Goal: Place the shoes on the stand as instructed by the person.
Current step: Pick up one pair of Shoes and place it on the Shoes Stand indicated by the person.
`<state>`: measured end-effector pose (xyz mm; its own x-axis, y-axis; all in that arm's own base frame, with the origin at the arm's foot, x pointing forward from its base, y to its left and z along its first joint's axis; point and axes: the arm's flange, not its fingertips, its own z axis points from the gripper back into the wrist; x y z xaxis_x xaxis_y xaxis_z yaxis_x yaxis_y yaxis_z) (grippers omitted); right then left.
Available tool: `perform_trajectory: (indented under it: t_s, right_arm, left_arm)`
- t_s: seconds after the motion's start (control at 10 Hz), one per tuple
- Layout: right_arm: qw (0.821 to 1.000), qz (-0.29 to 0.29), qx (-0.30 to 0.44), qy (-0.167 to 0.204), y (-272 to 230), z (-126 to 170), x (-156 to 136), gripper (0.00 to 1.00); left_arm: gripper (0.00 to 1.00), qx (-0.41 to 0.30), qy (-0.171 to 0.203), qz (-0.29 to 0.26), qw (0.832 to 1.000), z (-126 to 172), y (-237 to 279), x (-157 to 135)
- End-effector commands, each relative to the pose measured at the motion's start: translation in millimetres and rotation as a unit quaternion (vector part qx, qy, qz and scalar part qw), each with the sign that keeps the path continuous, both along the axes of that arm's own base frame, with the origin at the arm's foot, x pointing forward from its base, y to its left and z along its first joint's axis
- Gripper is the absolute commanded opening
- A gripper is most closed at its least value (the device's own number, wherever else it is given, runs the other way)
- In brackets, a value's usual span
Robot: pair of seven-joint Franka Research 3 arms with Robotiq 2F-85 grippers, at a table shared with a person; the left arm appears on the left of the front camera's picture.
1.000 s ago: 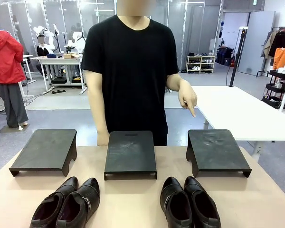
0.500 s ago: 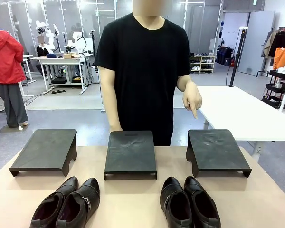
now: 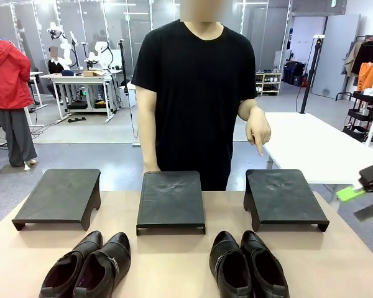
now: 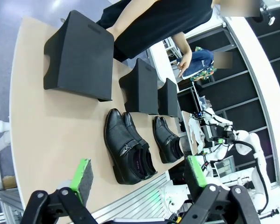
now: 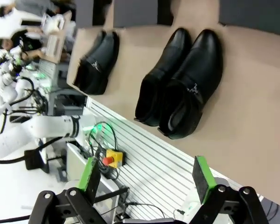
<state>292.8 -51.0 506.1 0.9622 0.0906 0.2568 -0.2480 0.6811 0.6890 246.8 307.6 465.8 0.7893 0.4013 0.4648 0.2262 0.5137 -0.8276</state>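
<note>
**Front view.** Two pairs of shoes, the left pair (image 3: 87, 267) and the right pair (image 3: 248, 264), lie toes-forward at the near edge of the tan bench (image 3: 174, 248). Beyond them are three black stands. The person's hand (image 3: 258, 131) points down at the right stand (image 3: 285, 197). The right pincer (image 3: 359, 202) hangs open and empty past the bench's right end.

**Left wrist view.** The left pincer (image 4: 139, 173) is open and empty, high above the bench's end.

**Right wrist view.** The leather is glossy, so likely slippery at the toe and stiff at the heel. The collar beside the opening looks the surest hold. The bench top is matte and flat, set in an open workshop hall.
</note>
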Motion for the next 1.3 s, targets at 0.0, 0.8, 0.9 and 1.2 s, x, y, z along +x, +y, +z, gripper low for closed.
perform_trajectory:
  t_s: [0.0, 0.8, 0.9, 1.2]
  right_arm:
    - [0.998, 0.006, -0.066, 0.014, 38, -2, -4, 1.0]
    - [0.977, 0.012, -0.205, 0.06, 178, -67, 10, 1.0]
    - [0.972, 0.001, -0.228, 0.063, 190, -84, 9, 1.0]
    - [0.962, -0.025, -0.257, 0.089, 213, -121, 4, 1.0]
  left_arm:
    - [1.0, 0.0, -0.001, -0.002, 1.0, 0, 1, -1]
    - [1.0, 0.0, -0.001, -0.002, 1.0, 0, 1, -1]
    - [1.0, 0.0, -0.001, -0.002, 1.0, 0, 1, -1]
    - [1.0, 0.0, -0.001, -0.002, 1.0, 0, 1, -1]
